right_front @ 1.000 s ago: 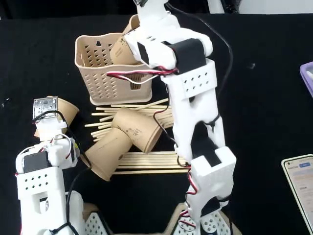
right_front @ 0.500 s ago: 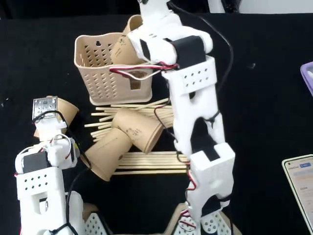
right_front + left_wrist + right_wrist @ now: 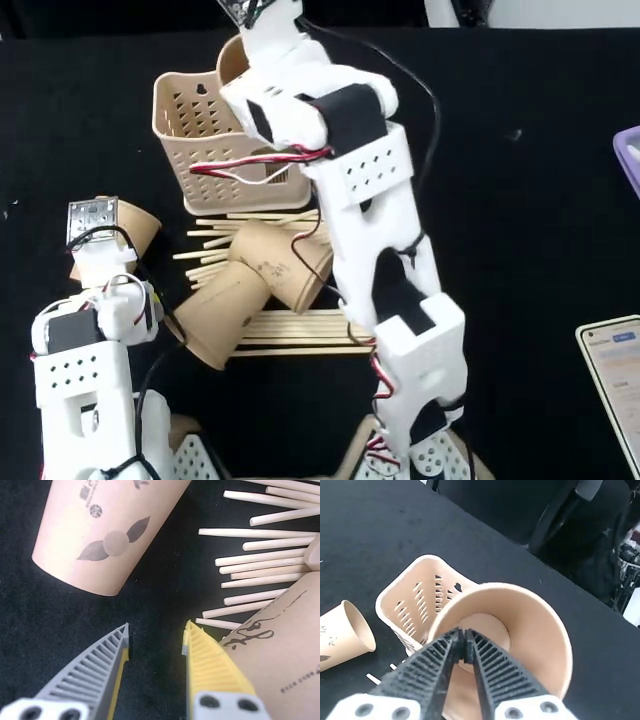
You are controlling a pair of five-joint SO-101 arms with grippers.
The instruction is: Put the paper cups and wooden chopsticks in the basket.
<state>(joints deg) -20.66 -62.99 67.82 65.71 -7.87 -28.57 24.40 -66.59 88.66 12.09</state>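
Observation:
My right gripper is shut on the rim of a paper cup, one finger inside it. The cup hangs tilted over the far corner of the tan basket. The basket holds nothing that I can see. My left gripper stands open low over the black table, with a lying cup on one side and a second cup on the other. Two cups lie on the wooden chopsticks. A further cup lies by the left arm.
Chopsticks lie spread just in front of the basket. The right arm stretches over the middle of the table. A phone and a purple object sit at the right edge.
The right arm has swung left with its cup, from beside the basket's right wall to over its far corner. The left arm has not moved.

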